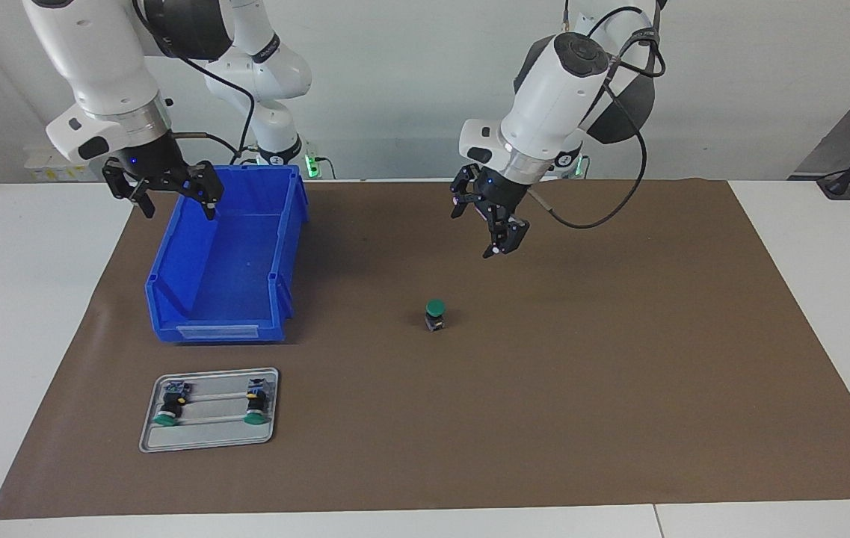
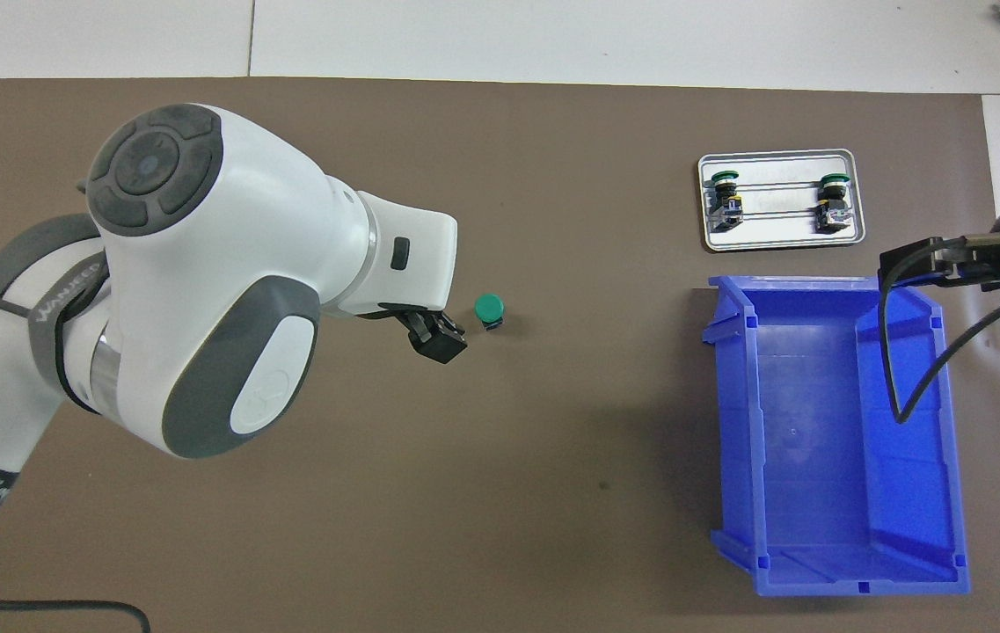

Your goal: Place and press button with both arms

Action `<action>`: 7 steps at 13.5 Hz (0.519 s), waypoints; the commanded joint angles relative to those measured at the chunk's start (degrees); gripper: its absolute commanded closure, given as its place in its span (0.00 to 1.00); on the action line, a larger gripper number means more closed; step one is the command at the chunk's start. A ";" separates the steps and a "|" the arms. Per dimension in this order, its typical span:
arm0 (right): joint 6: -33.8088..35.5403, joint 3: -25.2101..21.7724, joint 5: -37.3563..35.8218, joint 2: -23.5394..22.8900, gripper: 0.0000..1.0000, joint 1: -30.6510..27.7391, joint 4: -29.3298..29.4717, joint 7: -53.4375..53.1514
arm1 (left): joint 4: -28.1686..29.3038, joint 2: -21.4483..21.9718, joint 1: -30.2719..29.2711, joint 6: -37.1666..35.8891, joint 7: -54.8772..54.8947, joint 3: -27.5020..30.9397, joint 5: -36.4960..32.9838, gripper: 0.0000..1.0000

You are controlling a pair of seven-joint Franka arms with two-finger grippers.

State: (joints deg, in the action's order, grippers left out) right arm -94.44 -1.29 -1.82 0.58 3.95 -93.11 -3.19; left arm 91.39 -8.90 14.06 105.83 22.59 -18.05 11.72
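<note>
Two end effectors hang empty above the brown mat that covers the middle of the tabletop (image 1: 36, 314), and the risks run outward from the robots' edge. Nearest the robots is the open blue plastic bin, and the right end effector (image 1: 170, 200) hovers with its black fingers spread over the bin's end away from the robots; if it drops straight down it could clip the bin's rim and shove the bin along the mat. The left end effector (image 1: 498, 237), also spread and holding nothing, hangs tilted over bare mat near the mat's centre, just on the robots' side of the single upright push-button with a round green cap and black body (image 1: 435, 314). That button stands on its narrow base, apart from everything else, so it looks easy to topple: a slanted approach, or a fingertip landing off the middle of the cap, would likely tip it or skid it across the mat instead of pressing it. Pressing with nothing steadying the body seems the main hazard, which is probably why both arms are wanted. Farthest from the robots, close to the mat's corner at the right arm's end, a small grey metal tray (image 1: 208, 442) carries two more green-capped buttons (image 1: 167, 407) lying on their sides; these could roll if the tray is nudged.
</note>
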 commanded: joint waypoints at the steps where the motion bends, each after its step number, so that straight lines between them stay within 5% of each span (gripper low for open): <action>1: -7.91 0.24 1.82 2.23 0.00 4.63 -6.18 0.65 | 1.24 2.31 0.96 -4.83 -20.47 0.48 -1.96 0.00; 5: -15.40 0.32 3.04 -2.23 0.00 16.15 -7.70 -6.82 | 8.88 4.51 3.51 6.91 -41.64 0.30 -3.20 0.23; 7: -17.87 0.32 4.89 -4.96 0.00 19.24 -7.70 -6.92 | 9.33 3.81 3.52 7.80 -42.70 0.30 -3.20 0.62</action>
State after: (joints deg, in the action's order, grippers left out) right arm -109.81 -0.63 0.87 -2.60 22.02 -100.37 -10.44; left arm 97.62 -6.73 17.03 111.12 -17.50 -18.54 9.66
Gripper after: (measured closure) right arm 0.000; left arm 0.242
